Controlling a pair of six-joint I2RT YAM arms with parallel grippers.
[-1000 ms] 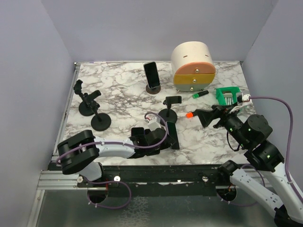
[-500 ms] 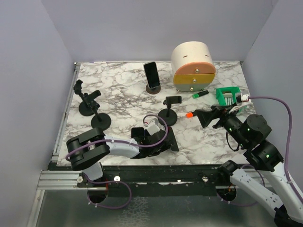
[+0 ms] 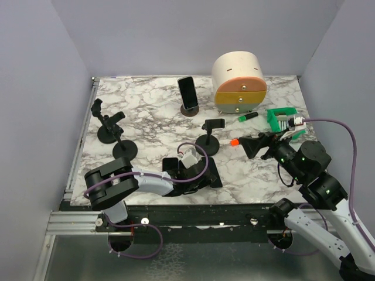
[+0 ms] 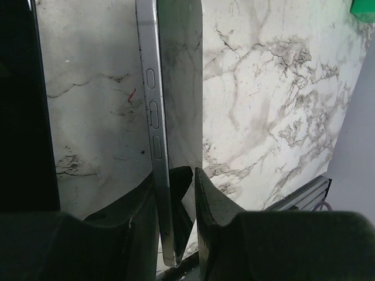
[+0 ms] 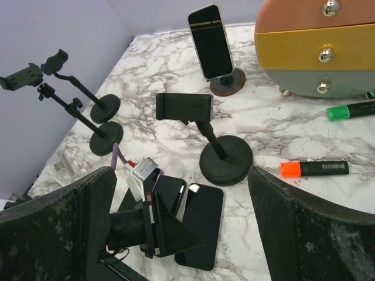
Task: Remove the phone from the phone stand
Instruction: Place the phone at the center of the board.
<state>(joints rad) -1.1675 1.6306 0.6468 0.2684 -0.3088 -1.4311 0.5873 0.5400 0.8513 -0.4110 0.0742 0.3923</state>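
Observation:
A black phone leans upright on a round brown phone stand at the back of the table. Near the front edge a second dark phone leans tilted on the marble beside a third. My left gripper is low over them. Its jaws are slightly parted around the second phone's silver edge, with a gap on one side. My right gripper hovers wide open to the right, holding nothing.
An empty black clamp stand rises just behind the front phones. Two more clamp stands stand at the left. A cream drawer unit, green marker, orange-capped marker and green holder sit back right.
The phone in my left gripper has gone from standing on edge to leaning tilted on the marble. The left jaws have parted a little. My right arm has barely moved.

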